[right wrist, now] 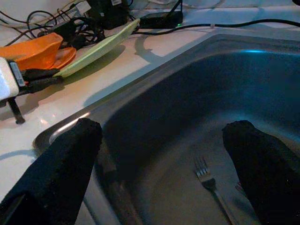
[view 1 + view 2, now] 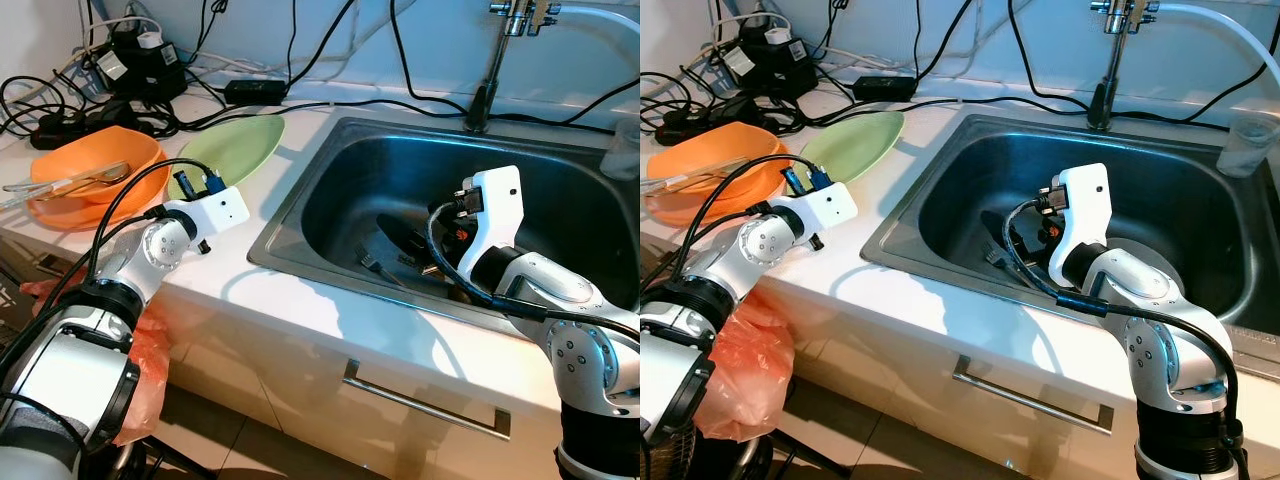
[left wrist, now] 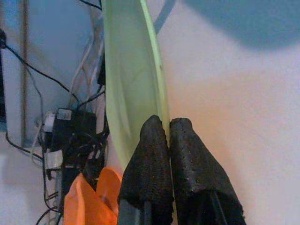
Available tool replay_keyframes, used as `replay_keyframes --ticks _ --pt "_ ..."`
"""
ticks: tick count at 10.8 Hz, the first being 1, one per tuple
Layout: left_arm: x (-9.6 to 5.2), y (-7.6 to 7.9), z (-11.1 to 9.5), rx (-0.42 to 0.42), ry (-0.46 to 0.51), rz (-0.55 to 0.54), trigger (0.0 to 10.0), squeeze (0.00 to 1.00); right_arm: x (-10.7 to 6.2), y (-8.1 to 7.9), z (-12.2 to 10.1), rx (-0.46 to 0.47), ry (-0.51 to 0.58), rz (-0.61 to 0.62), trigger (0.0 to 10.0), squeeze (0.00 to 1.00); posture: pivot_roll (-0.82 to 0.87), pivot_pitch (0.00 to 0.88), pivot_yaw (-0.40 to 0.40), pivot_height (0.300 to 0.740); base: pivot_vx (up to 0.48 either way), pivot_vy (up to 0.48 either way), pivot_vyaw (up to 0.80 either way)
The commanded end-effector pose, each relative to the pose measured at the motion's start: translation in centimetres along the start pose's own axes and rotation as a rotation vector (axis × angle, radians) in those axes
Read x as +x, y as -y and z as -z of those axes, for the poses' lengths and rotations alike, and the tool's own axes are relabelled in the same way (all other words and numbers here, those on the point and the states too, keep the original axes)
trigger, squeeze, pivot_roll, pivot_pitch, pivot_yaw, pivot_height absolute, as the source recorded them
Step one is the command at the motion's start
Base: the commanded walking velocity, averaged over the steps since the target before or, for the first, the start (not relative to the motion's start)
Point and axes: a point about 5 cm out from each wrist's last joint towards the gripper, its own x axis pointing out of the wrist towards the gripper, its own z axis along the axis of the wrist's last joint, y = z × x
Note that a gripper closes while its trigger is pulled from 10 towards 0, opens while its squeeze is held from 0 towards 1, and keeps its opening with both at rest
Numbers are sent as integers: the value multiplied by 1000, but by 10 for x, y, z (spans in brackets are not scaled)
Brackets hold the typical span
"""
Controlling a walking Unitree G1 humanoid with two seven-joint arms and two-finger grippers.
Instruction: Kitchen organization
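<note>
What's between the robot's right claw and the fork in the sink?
The tines of a second fork: in the right wrist view, they show between the open right end effector and the fork.

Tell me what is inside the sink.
In the sink, two forks lie on the bottom, and the right pincer hangs open above them. The right arm covers part of the bottom, so anything beneath it cannot be seen.
</note>
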Motion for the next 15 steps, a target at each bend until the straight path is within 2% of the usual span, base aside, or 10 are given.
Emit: replay_keyframes --ticks 1,3,6,7,8,13,15 --pt "-7 47 15 -11 -56 139 0 0 3 -3 -2 0 9 -13 10000 0 -104 73 42 740 0 0 0" --pt "-6 45 9 -4 -9 93 0 0 6 -2 -3 0 13 -18 10000 0 -92 61 40 740 0 0 0" --pt "-7 37 -3 57 97 -22 0 0 13 3 -7 35 30 -33 10000 0 -74 48 32 740 0 0 0" --pt "-9 34 -16 64 204 -111 0 0 23 10 -16 176 80 -30 10000 0 -56 38 23 740 0 0 0" --pt "-10 34 -21 57 237 -133 0 0 27 13 -18 225 97 -22 10000 0 -53 37 22 740 0 0 0" --pt "-13 48 -47 52 378 -177 0 0 45 13 -27 333 144 -35 10000 0 -47 33 22 740 0 0 0" --pt "-10 54 -66 47 444 -178 0 0 53 9 -31 393 163 -51 10000 0 -46 31 22 740 0 0 0"
